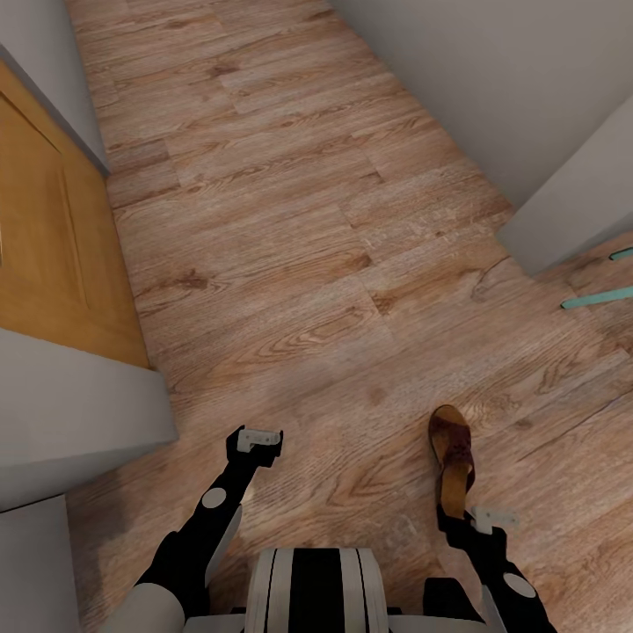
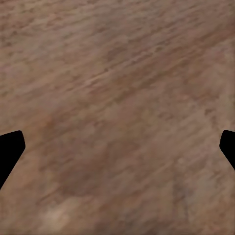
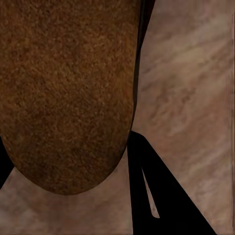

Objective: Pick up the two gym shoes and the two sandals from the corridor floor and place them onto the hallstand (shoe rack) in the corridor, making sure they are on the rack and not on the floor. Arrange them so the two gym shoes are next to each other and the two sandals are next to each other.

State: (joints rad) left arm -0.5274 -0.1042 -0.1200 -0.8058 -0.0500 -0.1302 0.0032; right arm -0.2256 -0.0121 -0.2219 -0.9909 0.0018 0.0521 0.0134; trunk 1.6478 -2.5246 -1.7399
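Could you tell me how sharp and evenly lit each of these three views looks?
Head view: crisp, flat light, faint shadow by the sandal. Left wrist view: corridor floor grain soft and smeared. Right wrist view: sandal sole close and grainy, floor beside it blurred.

Matt wood grain, grainy sandal sole and smooth painted walls in a corridor

The light brown wood-grain plank corridor floor [image 1: 290, 264] looks matt, with darker knots and streaked grain, and reads as soft, blurred brown wood in the left wrist view [image 2: 117, 98]. The dark reddish-brown leather strap sandal [image 1: 452, 457] has a dull strap surface and a tan cork-like sole; in the right wrist view its footbed [image 3: 68, 88] is rough, speckled and unshiny. The orange-brown wooden door panel [image 1: 53, 255] appears smooth with a faint sheen. The pale grey walls [image 1: 492, 79] are flat, even and matt. The robot's black arm segments [image 1: 198, 536] look like smooth plastic, with white glossy casing at the trunk [image 1: 316, 589].
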